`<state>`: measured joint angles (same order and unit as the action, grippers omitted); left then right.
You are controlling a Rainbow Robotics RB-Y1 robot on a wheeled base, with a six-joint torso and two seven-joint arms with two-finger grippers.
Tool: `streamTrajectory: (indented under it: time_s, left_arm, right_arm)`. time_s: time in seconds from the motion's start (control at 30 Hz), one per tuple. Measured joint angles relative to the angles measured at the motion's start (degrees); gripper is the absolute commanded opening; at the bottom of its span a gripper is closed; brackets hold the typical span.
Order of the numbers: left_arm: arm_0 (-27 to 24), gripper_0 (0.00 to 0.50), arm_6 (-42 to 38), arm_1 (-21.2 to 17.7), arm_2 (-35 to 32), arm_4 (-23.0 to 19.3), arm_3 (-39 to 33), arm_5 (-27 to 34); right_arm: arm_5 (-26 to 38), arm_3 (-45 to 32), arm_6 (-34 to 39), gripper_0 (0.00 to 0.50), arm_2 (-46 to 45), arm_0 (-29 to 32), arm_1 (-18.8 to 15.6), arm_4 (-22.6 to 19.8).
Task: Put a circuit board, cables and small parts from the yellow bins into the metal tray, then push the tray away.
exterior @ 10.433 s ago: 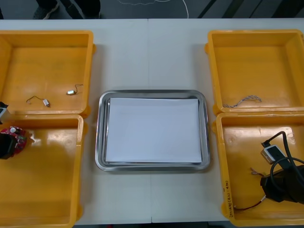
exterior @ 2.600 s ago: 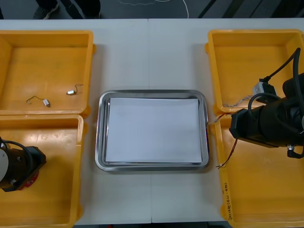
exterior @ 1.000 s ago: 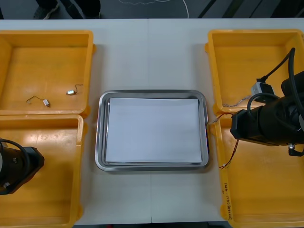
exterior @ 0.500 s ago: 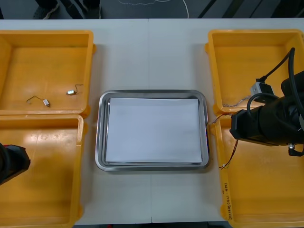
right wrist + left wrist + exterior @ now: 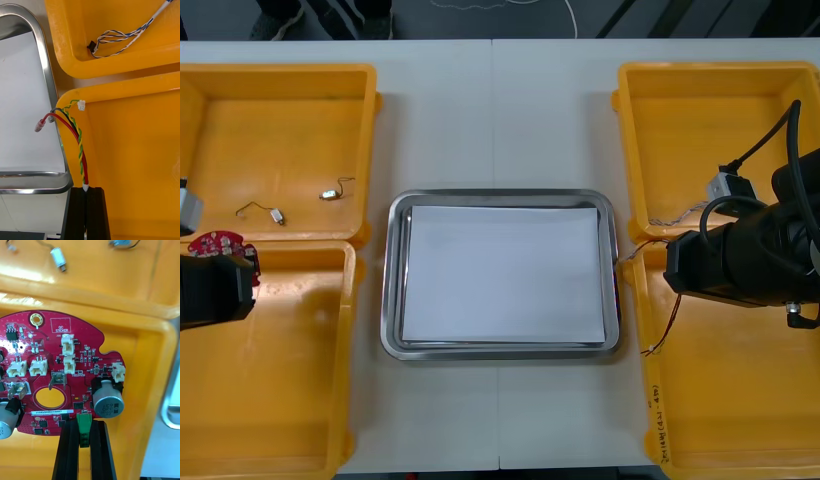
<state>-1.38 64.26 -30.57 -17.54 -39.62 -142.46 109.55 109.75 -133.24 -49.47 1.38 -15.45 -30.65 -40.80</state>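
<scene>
The light table [image 5: 500, 110], a seam [image 5: 492, 90] down its middle, spreads between the left gripper [image 5: 83, 427] and the right gripper [image 5: 85, 193]; dark floor [image 5: 680, 15] lies beyond both.

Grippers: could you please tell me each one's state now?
Left gripper, over near left bin: shut on the board.
Right gripper, over near right bin: shut on the red and yellow cable.

The light table [image 5: 495, 110] holds a metal tray [image 5: 393, 280] in the middle and yellow bins [image 5: 280, 71] left and right.
</scene>
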Motion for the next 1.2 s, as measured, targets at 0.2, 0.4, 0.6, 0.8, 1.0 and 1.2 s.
streamTrajectory:
  time_s: [0.2, 0.4, 0.6, 0.8, 1.0, 1.2]
  left_arm:
    - [-4.18, 0.000, 0.00, -2.09, 0.58, -3.04, -0.15, 0.04]
    - [-7.32, 0.000, 0.00, -3.69, 4.64, -3.09, -0.13, 0.06]
    - [-11.19, 0.000, 0.00, -3.69, 8.93, -3.17, 0.97, 0.08]
    - [-17.19, 0.000, -0.03, -3.71, 16.39, -3.18, 5.34, 0.10]
    - [-23.23, 0.000, -0.19, -3.78, 24.36, -3.17, 9.23, 0.10]
    - [-28.56, 0.000, -3.77, -3.79, 30.99, -3.17, 12.42, 0.11]
  right_arm:
    - [0.00, 0.00, 0.00, 0.000, 0.00, -0.01, 0.00, -0.03]
    - [0.00, 0.01, 0.00, 0.000, 0.00, -0.02, 0.00, -0.23]
    - [0.00, 0.02, 0.00, 0.000, 0.00, -0.02, 0.00, -0.36]
    - [0.01, 0.04, 0.00, 0.000, 0.01, -0.03, 0.00, -0.64]
    - [0.01, 0.04, 0.00, 0.000, 0.01, -0.05, -0.01, -0.69]
    - [0.01, 0.09, 0.00, 0.000, 0.01, -0.07, -0.02, -0.90]
